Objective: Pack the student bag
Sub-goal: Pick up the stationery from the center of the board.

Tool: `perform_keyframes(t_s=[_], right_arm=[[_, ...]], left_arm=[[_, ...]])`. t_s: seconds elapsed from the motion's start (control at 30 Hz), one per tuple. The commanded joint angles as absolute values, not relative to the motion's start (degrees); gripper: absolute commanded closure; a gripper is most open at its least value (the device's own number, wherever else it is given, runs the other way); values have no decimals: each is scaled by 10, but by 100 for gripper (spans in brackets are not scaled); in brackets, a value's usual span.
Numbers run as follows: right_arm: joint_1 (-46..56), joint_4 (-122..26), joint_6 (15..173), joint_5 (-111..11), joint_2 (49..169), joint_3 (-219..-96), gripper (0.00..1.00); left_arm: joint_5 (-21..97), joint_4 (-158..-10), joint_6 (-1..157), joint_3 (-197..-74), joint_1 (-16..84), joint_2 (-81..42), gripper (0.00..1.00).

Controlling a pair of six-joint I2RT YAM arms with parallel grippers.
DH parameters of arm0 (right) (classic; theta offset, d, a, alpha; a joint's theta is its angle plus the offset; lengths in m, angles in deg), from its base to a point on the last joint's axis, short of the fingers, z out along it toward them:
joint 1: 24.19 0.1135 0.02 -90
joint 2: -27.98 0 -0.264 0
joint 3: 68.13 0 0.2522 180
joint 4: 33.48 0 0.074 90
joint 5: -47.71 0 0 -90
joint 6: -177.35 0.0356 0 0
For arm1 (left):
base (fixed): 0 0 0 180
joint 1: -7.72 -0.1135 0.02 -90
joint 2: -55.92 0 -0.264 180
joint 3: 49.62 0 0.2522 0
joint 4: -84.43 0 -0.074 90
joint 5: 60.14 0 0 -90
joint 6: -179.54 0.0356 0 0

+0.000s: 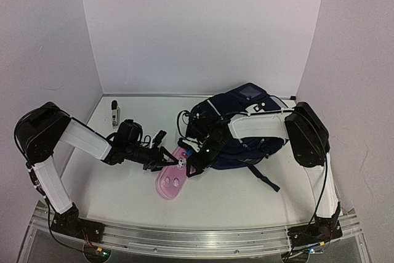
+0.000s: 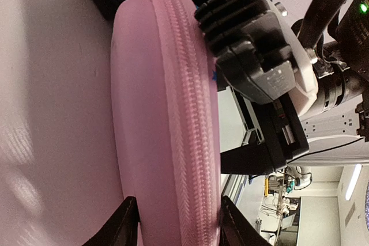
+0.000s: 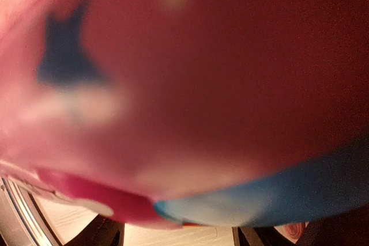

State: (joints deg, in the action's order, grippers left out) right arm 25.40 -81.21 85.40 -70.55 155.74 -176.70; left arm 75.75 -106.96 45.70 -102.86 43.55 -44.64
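Nearest the arm bases, a pink pencil case (image 1: 171, 183) is lying on the white table (image 1: 123, 198), with its far end pointing toward the middle. The left gripper (image 1: 166, 160) is sitting at the case's left edge. In the left wrist view its two dark fingers (image 2: 124, 227) are pressing against either side of the zipped rim, so it is holding the case at a middling width. The right gripper (image 1: 192, 165) is sitting at the far end of the same case, and one of its black pads is resting against the case's face just beside the zip. A blurred pink-and-blue surface is filling the right wrist view, and I cannot tell whether that gripper is clamping the case or only touching it. Just behind, the student bag (image 1: 225, 108) is lying on the table right of centre, partly under the right forearm, and it is navy with pale stripes. Farthest back on the left, well apart, a small white-and-black stick-shaped item (image 1: 114, 114) is lying near the wall.
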Motion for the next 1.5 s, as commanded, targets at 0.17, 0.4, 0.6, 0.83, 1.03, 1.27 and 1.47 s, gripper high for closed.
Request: perform_keyframes(t_s=[0.17, 0.4, 0.6, 0.83, 1.03, 1.27, 1.47], right_arm=[[267, -751, 866, -713, 1554, -1763, 35], [266, -770, 862, -717, 1476, -1759, 17], [237, -862, 808, -736, 1354, -1765, 2], [140, -959, 729, -779, 1245, -1743, 2], [136, -1022, 691, -834, 1232, -1733, 2], [154, -1044, 672, -903, 1234, -1708, 2], [189, -1045, 669, -938, 1232, -1694, 7]], left_arm=[[810, -1099, 460, -1063, 477, -453, 73], [738, -973, 510, -1062, 477, -360, 92], [740, -864, 561, -1106, 476, -285, 95], [795, -767, 614, -1162, 491, -257, 96], [819, -688, 676, -1215, 531, -263, 95], [847, -685, 704, -1252, 579, -287, 94], [863, -704, 707, -1265, 591, -300, 94]])
